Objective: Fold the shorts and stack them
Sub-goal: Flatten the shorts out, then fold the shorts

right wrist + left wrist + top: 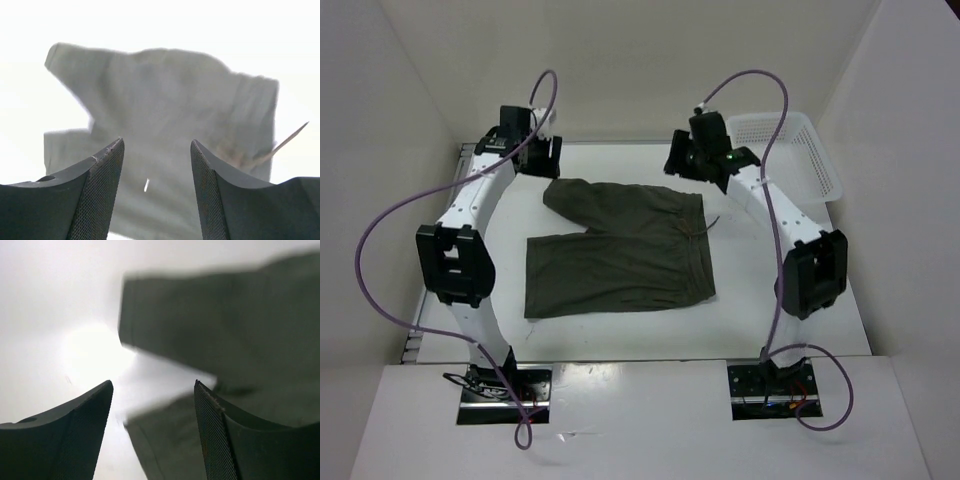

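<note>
The dark olive-green shorts [620, 250] lie spread flat mid-table, waistband to the right, two legs to the left, the far leg angled toward the back. A thin drawstring [712, 222] sticks out at the waistband. My left gripper [550, 156] is open and empty, hovering just beyond the far leg's end. In the left wrist view the left gripper [152, 385] has the shorts [225, 325] blurred below it. My right gripper [678, 162] is open and empty above the far waistband corner. In the right wrist view the right gripper [156, 142] has the shorts [170, 95] and the drawstring [287, 140] below it.
A white plastic lattice basket [792, 150] stands at the back right, beside the right arm. White walls enclose the table on the left, back and right. Purple cables loop over both arms.
</note>
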